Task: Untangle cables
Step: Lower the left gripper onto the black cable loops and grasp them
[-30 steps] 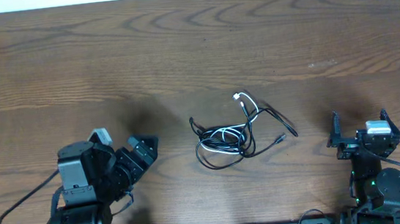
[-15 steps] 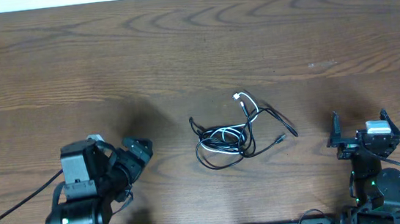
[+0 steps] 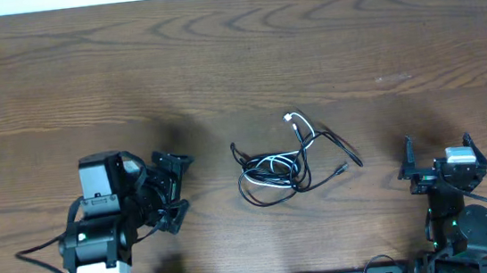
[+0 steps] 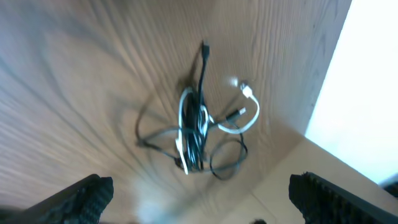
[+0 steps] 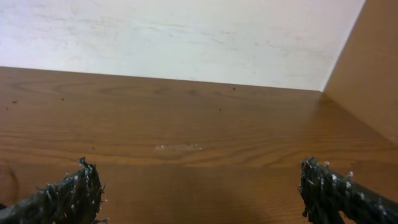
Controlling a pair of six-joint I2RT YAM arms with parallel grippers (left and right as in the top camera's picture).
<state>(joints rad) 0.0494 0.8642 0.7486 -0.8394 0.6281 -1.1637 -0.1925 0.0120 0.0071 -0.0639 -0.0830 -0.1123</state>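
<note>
**A:** Where are the cables for you right now?

**B:** They're in one loose knot on the table, and everything else is best placed from that knot. Your left gripper sits to the knot's left, apart from it. Your right gripper sits to the knot's right, farther off. Neither touches a strand.

**A:** What are the two grippers doing?

**B:** Both are released, fingers spread wide and holding nothing. The left one is turned toward the knot, and its wrist view has the tangle framed between its fingers. I'd say you have it lined up for a first reach. The right one isn't aimed at the knot, since its wrist view shows only bare wood and the pale wall. I read that as parked.

**A:** Why does the knot lie as it does?

**B:** The black loops are bunched through the knot's middle with the white cord threaded among them. The white plug sticks out on the knot's far side. A black connector trails off its right edge. Those free ends look like the easiest places for you to grab.

**A:** Is there any brand or label to read?

**B:** I can make out none. The plug and connectors are too small, and the left wrist view is blurred.
</note>
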